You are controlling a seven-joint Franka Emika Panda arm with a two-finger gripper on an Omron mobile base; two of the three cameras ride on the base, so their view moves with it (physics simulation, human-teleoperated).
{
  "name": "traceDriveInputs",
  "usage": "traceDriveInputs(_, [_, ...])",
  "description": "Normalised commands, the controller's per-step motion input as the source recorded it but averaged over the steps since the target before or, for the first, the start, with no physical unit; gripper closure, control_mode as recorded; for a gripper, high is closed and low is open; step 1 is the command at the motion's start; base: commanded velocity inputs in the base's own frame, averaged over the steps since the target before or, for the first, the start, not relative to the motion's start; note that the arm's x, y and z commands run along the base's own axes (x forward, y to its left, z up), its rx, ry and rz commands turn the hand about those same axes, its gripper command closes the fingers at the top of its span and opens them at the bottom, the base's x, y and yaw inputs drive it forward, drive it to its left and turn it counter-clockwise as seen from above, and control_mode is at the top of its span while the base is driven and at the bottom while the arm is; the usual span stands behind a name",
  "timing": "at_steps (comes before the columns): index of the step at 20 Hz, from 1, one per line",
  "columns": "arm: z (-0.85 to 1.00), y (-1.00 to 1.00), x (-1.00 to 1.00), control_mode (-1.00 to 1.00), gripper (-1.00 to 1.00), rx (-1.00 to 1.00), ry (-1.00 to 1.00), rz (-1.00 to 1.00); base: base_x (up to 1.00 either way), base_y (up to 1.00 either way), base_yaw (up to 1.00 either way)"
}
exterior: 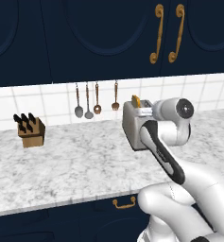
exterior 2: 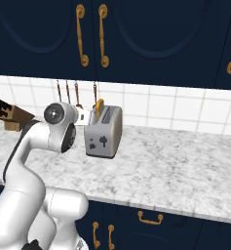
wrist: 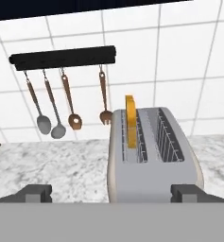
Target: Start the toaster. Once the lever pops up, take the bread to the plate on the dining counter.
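Observation:
The silver-grey toaster (exterior: 132, 126) (exterior 2: 108, 128) (wrist: 153, 165) stands on the marble worktop near the tiled wall. The bread (exterior: 135, 101) (exterior 2: 99, 107) (wrist: 130, 123) stands upright in one slot, its golden crust sticking out above the top. The other slot is empty. On the end face sit the dark lever (exterior 2: 104, 141) and a small dial (exterior 2: 92, 145). My gripper (wrist: 111, 193) is open, its fingertips spread wide, holding nothing, just short of the toaster and a little above it. My white hand (exterior 2: 83, 117) hovers beside the toaster's upper edge. The plate and dining counter are out of view.
A wooden knife block (exterior: 32, 132) (exterior 2: 12, 118) stands to the left on the worktop (exterior: 85, 160). Spoons and a spatula hang from a black rail (wrist: 61, 57) on the wall behind. Navy cabinets with gold handles (exterior 2: 103, 34) hang overhead. Drawers sit under the front edge.

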Motion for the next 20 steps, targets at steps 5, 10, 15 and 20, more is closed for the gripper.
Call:
traceDriveInputs(5, [-0.01, -0.17, 0.48, -1.00, -1.00, -0.02, 0.10, -0.05, 0.00, 0.00, 0.00])
traceDriveInputs(10, [-0.14, -0.22, 0.31, -1.00, -1.00, -0.02, 0.00, -0.02, 0.00, 0.00, 0.00])
traceDriveInputs(15, [-0.11, -0.03, 0.34, -1.00, -1.00, 0.00, 0.04, 0.01, 0.00, 0.00, 0.00])
traceDriveInputs(20, [-0.34, -0.11, 0.34, -1.00, -1.00, -0.01, 0.00, 0.00, 0.00, 0.00, 0.00])
